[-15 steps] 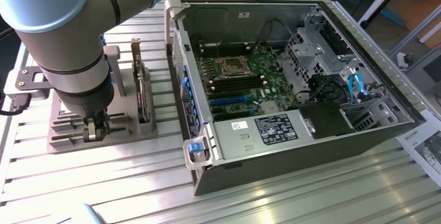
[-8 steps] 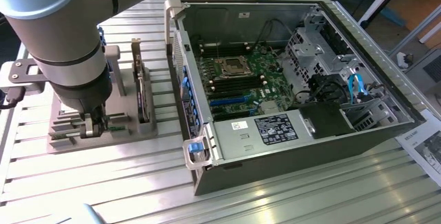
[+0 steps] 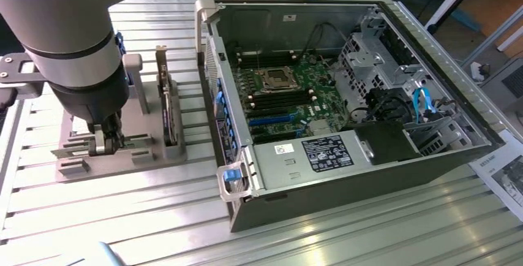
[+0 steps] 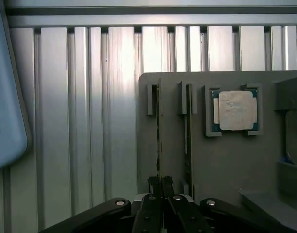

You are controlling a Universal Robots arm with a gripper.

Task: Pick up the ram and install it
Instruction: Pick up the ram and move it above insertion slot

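Note:
The ram [image 4: 158, 131] is held on edge just above its slot in the grey holder [image 4: 221, 160], seen as a thin green-edged stick. My gripper [image 4: 160, 187] is at the middle of the stick's length, and the two dark fingers [image 4: 152, 185] are pressed together with the stick between them. A second thin stick [image 4: 188, 136] stands in the neighbouring slot. In the exterior view my gripper [image 3: 106, 142] reaches down into the holder [image 3: 122, 159] at that view's left, beside the open computer case [image 3: 343, 100]. The motherboard [image 3: 286, 97] with its dark memory slots [image 3: 274, 102] lies inside the case.
A square silver processor chip [image 4: 234, 110] and a hard drive [image 4: 296, 138] also sit in the holder. An upright dark card [image 3: 168, 116] stands at the holder's edge toward the case. The case wall [image 3: 214, 88] rises between holder and motherboard. Cables and drive cages [image 3: 392, 94] fill the case's far side.

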